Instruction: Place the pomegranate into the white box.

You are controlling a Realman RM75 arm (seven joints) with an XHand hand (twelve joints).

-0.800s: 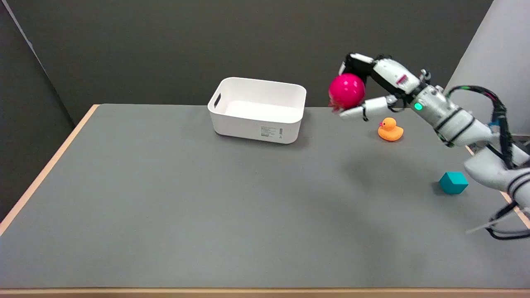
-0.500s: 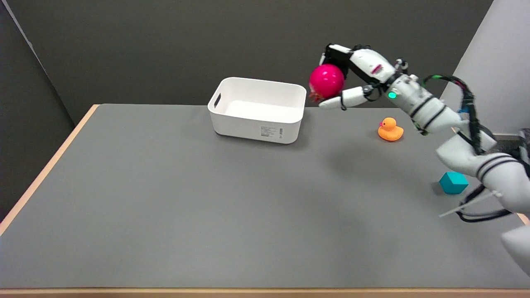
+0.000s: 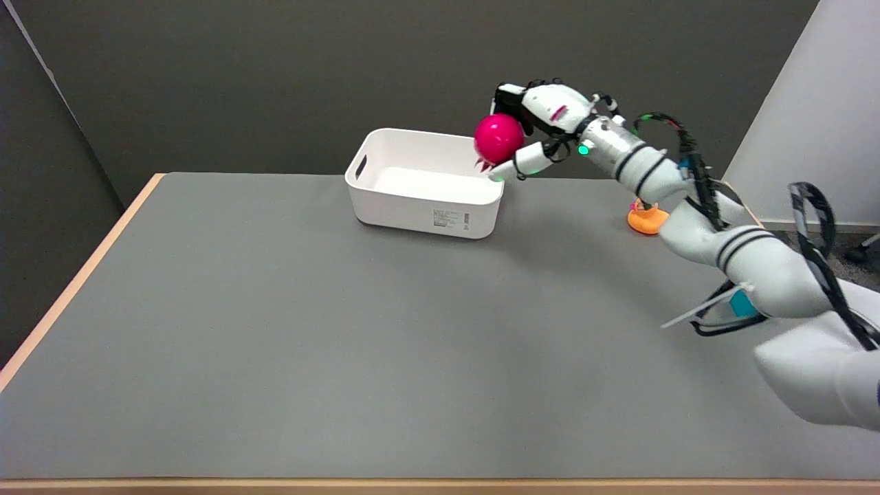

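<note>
Magenta and glossy, the pomegranate [image 3: 498,137] sits in the grasp of the right hand [image 3: 533,130], with dark fingers curled over its top and a white finger [image 3: 517,165] cradling it from below. It hangs in the air over the right-hand rim of the white box [image 3: 426,206], whose open top shows a bare white floor. On the grey table [image 3: 275,330] the box lies toward twelve o'clock. At about two o'clock from the table's middle, an orange duck [image 3: 645,220] shows only in part behind the white forearm. Further toward four o'clock, a sliver of a teal cube [image 3: 740,302] peeks out from under the arm.
</note>
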